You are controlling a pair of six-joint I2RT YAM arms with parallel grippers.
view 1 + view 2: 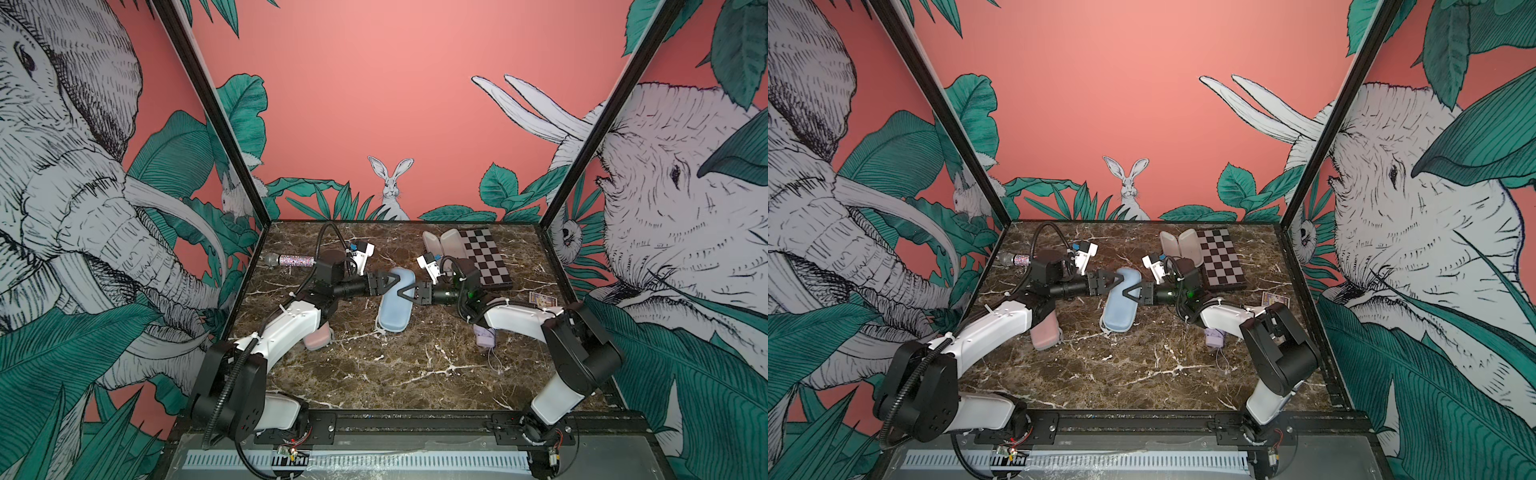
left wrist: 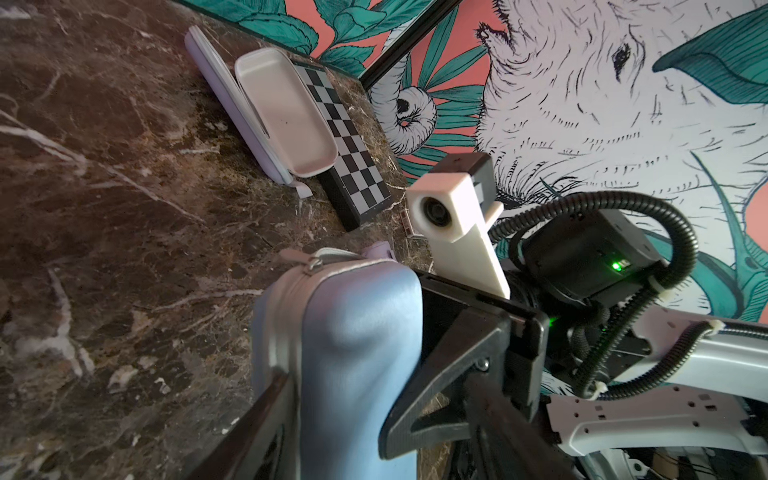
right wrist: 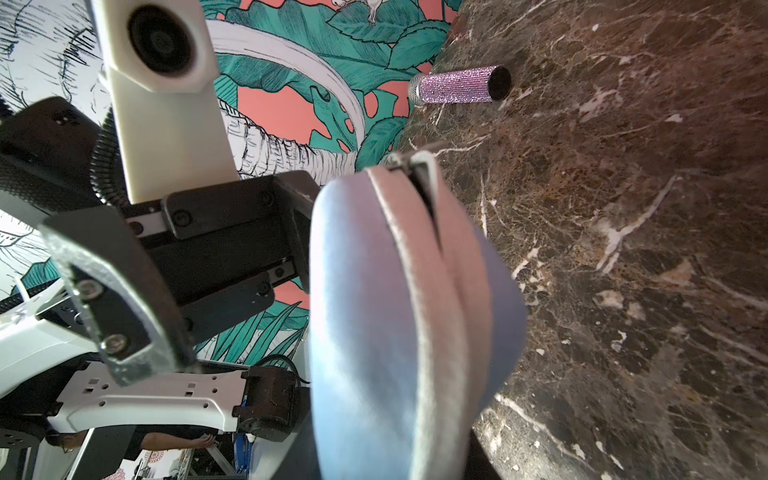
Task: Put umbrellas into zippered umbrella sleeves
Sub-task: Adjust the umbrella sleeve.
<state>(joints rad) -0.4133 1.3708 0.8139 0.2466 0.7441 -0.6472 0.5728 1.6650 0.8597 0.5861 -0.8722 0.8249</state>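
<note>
Up above marble table [image 1: 415, 374], pinching blue sleeve [image 1: 392, 316] with right gripper only (stiff, light, probably slick shell), best held clear of zip [image 3: 409, 232].

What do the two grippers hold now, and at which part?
Only the right gripper clasps the blue umbrella sleeve at its far half, with the left gripper still open around it.

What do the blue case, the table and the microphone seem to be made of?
Blue case: probably fabric-covered moulded shell, satin sheen, stitched zip edge. Table: marble or a marble-look print, brown with white veins, slightly glossy. Microphone: handle covered in tiny rhinestones or glitter, sparkling lilac.
</note>
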